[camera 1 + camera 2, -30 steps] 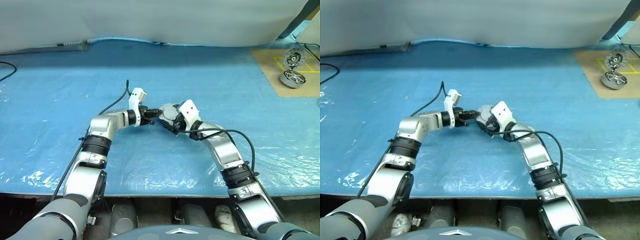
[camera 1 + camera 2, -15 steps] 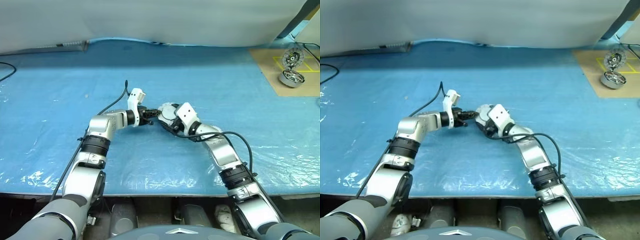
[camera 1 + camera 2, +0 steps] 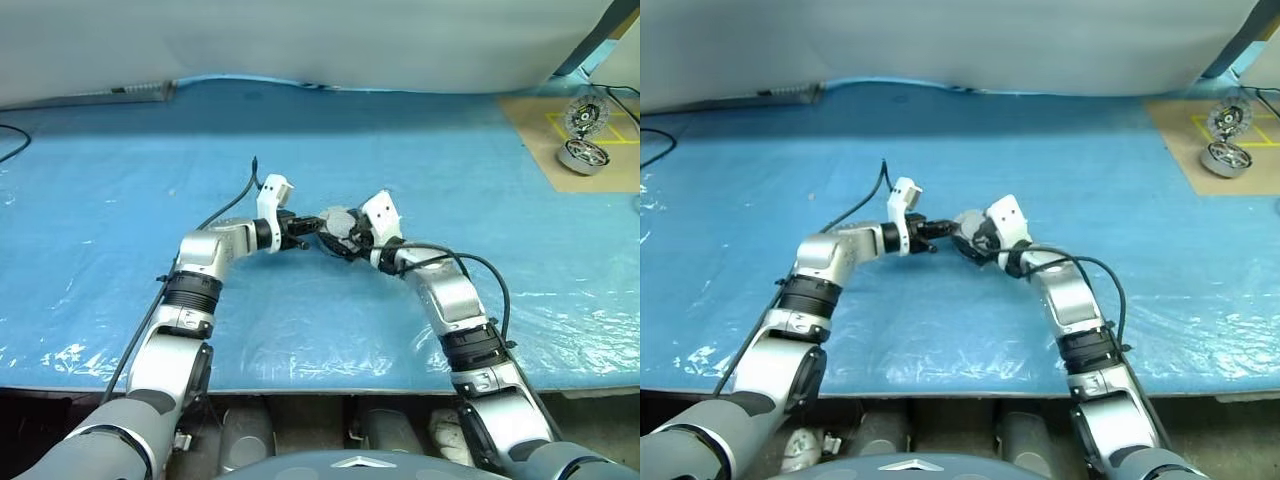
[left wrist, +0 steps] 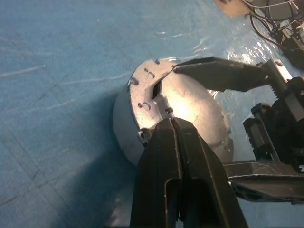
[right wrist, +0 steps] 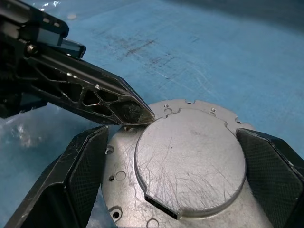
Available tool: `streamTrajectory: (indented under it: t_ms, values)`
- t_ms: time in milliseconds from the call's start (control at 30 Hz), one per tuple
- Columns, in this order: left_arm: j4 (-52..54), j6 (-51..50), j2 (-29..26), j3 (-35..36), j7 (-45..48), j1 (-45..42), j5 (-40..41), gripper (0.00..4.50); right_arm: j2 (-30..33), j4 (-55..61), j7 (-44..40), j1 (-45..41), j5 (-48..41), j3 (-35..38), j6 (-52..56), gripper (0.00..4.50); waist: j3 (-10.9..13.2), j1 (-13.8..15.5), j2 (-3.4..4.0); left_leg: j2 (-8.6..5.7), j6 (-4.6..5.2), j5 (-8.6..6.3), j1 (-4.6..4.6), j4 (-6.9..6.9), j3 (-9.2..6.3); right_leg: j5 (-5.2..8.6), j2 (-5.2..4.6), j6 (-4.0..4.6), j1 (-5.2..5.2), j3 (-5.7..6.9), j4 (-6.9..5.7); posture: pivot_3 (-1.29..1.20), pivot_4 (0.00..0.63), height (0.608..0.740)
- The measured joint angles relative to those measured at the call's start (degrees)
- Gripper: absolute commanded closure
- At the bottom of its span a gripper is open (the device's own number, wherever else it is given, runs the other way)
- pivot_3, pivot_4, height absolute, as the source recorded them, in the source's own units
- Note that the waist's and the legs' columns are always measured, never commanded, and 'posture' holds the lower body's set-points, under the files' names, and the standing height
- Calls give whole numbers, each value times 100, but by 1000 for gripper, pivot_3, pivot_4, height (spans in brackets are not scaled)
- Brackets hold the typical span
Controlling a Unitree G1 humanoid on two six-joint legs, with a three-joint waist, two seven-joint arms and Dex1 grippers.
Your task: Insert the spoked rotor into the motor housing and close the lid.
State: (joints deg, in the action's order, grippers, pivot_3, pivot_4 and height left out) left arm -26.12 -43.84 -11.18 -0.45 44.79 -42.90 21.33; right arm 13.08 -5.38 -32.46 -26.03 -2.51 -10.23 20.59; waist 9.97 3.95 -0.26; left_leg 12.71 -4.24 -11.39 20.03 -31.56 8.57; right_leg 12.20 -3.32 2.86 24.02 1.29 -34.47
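Your right gripper [image 5: 183, 190] has its two fingers spread wide on either side of a round silver part [image 5: 190, 161], seemingly the motor housing seen from its flat back, held just above the blue mat [image 3: 110, 180] in the middle of the table. Your left gripper [image 4: 176, 128] has its fingers pressed fully together with nothing between them, and its tip touches the edge of that silver part. Well away on the cardboard sheet [image 3: 525, 120] at the far right, you can see the spoked rotor [image 3: 585, 157] lying flat with a ribbed disc [image 3: 585, 115] just behind it.
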Motion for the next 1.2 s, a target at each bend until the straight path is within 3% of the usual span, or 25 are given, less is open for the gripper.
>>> streamTrajectory:
  t_ms: [267, 500, 1200]
  values:
    - [-2, -44, -44, 0, -5, 8, -18, 4500, 4, -67, -128, 119, 112, -85, -677, 13, 0, -2, 0, -1, 0, 0, 1, 0, 0, 0, 0, -1, 0, 0, 3, 0, 150, 740]
    - [-15, -37, -16, 2, -22, 7, -29, 4500, -240, -171, -64, 59, -33, 103, -693, 13, 0, -3, 0, -1, 0, 0, 4, 0, 0, 0, 0, -1, 1, 0, 4, 0, 150, 740]
    - [-16, -20, 43, 5, -59, 7, -25, 4500, -80, -111, 212, -10, 122, 49, -163, 13, 0, 3, 0, -1, 0, 0, 2, -3, 0, 0, -1, -1, 0, -1, 2, 0, 150, 740]
